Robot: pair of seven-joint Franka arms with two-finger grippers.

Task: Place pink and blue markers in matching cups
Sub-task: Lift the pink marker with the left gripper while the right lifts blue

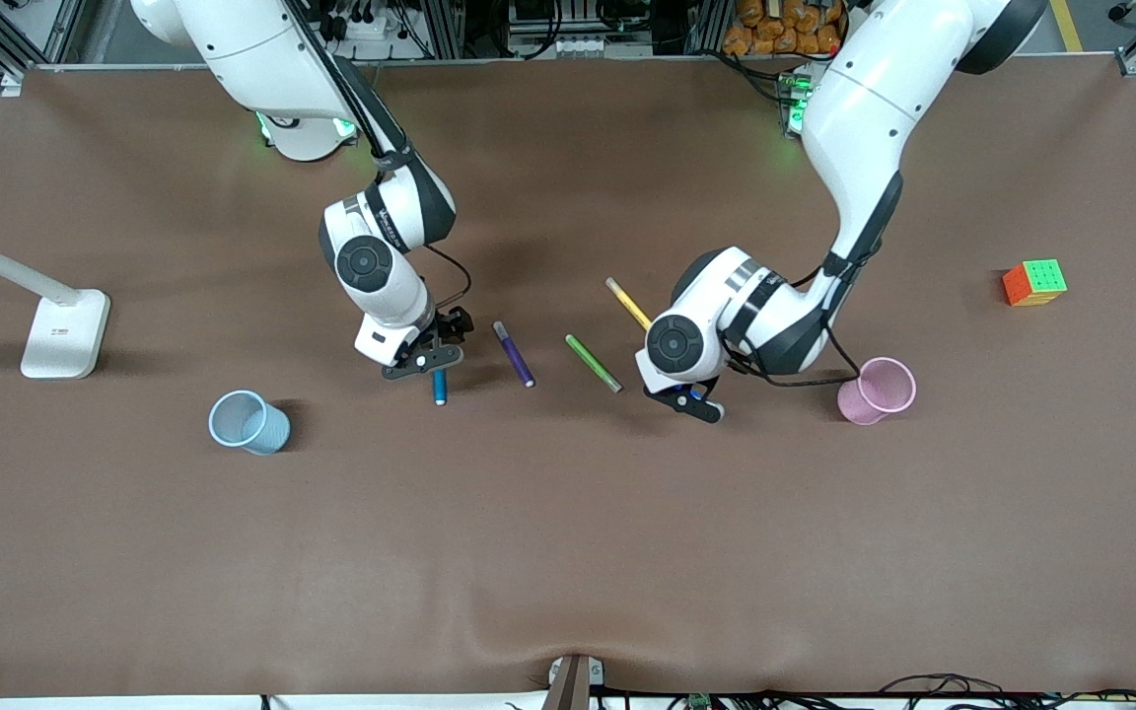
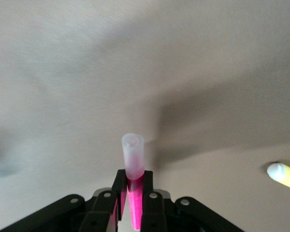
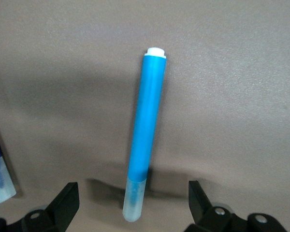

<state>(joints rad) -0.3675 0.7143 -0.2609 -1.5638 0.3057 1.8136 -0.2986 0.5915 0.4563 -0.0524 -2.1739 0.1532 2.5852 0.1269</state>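
My left gripper is shut on the pink marker, whose pale cap sticks out past the fingertips. In the front view this gripper is low over the table between the green marker and the pink cup, and the hand hides the pink marker. My right gripper is open, its fingers astride the pale cap end of the blue marker, which lies flat. In the front view the right gripper sits over the blue marker. The blue cup stands toward the right arm's end.
A dark purple marker, a green marker and a yellow marker lie between the two grippers. A colour cube sits toward the left arm's end. A white lamp base stands toward the right arm's end.
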